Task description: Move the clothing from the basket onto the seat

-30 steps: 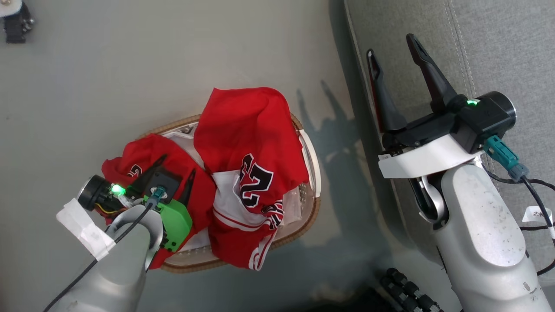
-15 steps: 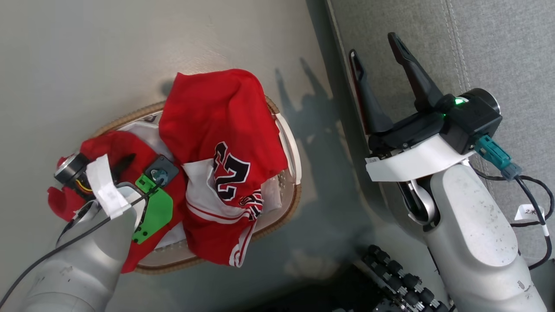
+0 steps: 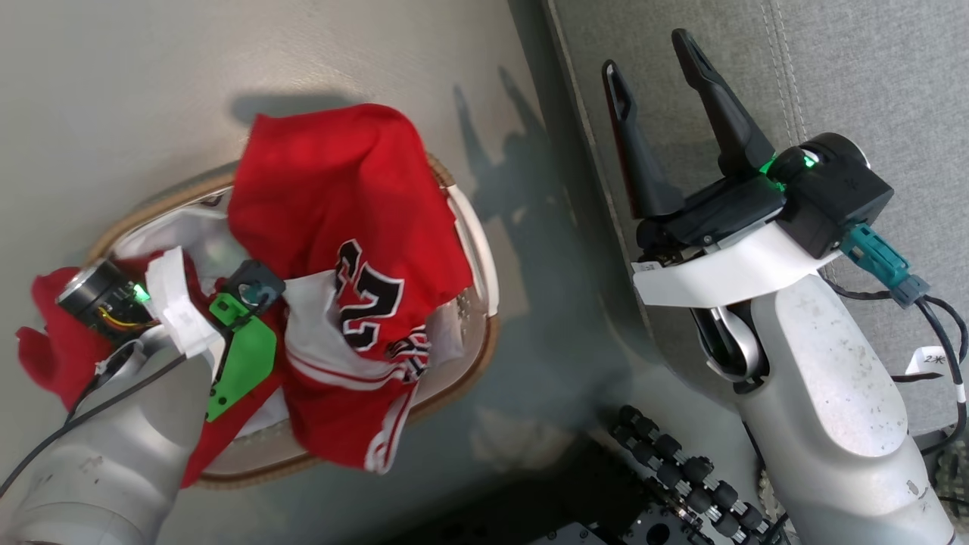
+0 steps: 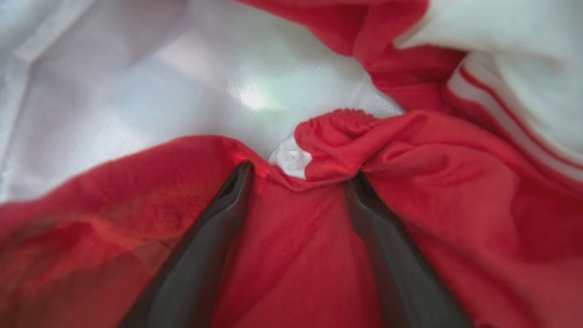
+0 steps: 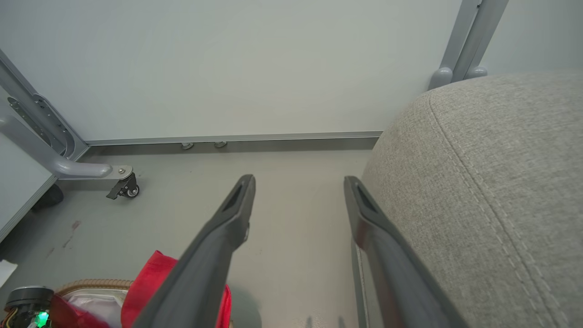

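Note:
The basket (image 3: 475,356) stands on the floor at the lower left, its white liner (image 4: 136,86) showing inside. A red jersey (image 3: 341,189) with a black-and-white number is draped over its middle and near rim. A second red jersey (image 3: 45,348) lies at the basket's left side and spills past the rim. My left gripper (image 4: 300,173) is closing, its two fingers pushed down into this jersey's fabric (image 4: 296,255), which bunches between them. In the head view my left wrist (image 3: 113,299) covers those fingers. My right gripper (image 3: 647,57) hangs open and holds nothing above the edge of the grey seat (image 3: 848,68).
The seat's rounded edge (image 5: 478,182) runs beside the right gripper (image 5: 299,181). Behind it are a pale wall and a metal frame on a caster (image 5: 123,187). My base's black rollers (image 3: 681,473) sit on the floor between basket and seat.
The head camera has shifted. My left wrist has rolled and moved toward the basket's left side, and the left jersey has bunched out over that rim. The right gripper stays open.

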### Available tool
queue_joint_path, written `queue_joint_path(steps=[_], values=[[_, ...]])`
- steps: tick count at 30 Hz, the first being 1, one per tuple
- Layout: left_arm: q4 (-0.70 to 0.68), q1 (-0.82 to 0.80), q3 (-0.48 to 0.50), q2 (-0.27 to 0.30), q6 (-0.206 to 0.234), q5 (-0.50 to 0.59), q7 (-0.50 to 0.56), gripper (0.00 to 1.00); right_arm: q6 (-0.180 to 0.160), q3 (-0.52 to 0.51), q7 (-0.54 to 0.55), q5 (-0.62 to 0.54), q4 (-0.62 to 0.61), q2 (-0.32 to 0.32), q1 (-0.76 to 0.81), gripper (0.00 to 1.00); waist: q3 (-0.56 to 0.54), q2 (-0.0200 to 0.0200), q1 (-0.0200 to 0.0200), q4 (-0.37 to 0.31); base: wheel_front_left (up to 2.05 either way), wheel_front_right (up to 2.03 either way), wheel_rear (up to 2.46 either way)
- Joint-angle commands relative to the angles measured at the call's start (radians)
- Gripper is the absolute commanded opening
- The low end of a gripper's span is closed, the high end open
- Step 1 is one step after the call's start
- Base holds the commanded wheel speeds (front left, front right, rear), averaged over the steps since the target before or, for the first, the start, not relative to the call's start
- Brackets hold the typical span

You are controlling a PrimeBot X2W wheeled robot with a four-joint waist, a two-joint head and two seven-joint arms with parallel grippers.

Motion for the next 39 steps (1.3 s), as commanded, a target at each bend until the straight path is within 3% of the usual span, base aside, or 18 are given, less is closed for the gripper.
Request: queue_joint_path(steps=[1,2,9,14,22,29,39], values=[[0.01,0.019,-0.005,0.012,-0.014,-0.017,0.004,0.29,-0.001,0.0,-0.005,0.005,-0.004,-0.002,-0.013,1.0,0.005,-0.0001,0.0,-0.006,0.0,0.0,0.0],[0.009,0.026,-0.013,0.012,-0.013,-0.019,0.003,0.0,-0.001,0.0,-0.005,0.005,-0.004,-0.002,-0.014,1.0,0.004,-0.0001,0.0,-0.006,0.0,0.0,0.0],[0.009,0.06,-0.041,0.004,-0.009,-0.094,-0.073,0.0,-0.001,-0.008,-0.005,-0.009,0.021,-0.002,-0.005,1.0,-0.052,-0.0001,0.0,0.005,0.0,0.0,0.0],[0.006,0.08,-0.031,-0.043,-0.009,-0.148,-0.159,0.0,-0.001,-0.017,-0.005,-0.033,0.047,-0.003,0.018,1.0,-0.127,-0.0001,0.0,0.032,0.0,0.0,0.0],[0.007,0.128,0.017,-0.132,0.001,-0.234,-0.269,0.0,-0.001,-0.041,-0.005,-0.072,0.1,-0.003,0.085,1.0,-0.306,-0.0001,0.0,0.095,0.0,0.0,0.0],[-0.012,0.199,0.067,-0.174,0.018,-0.311,-0.331,0.0,-0.001,-0.059,-0.005,-0.1,0.145,-0.003,0.162,1.0,-0.47,-0.0001,0.0,0.149,0.0,0.0,0.0],[-0.201,0.329,0.135,-0.19,0.049,-0.412,-0.344,0.0,-0.001,-0.073,-0.005,-0.131,0.192,-0.003,0.285,1.0,-0.666,-0.0001,0.0,0.216,0.0,0.0,0.0]])
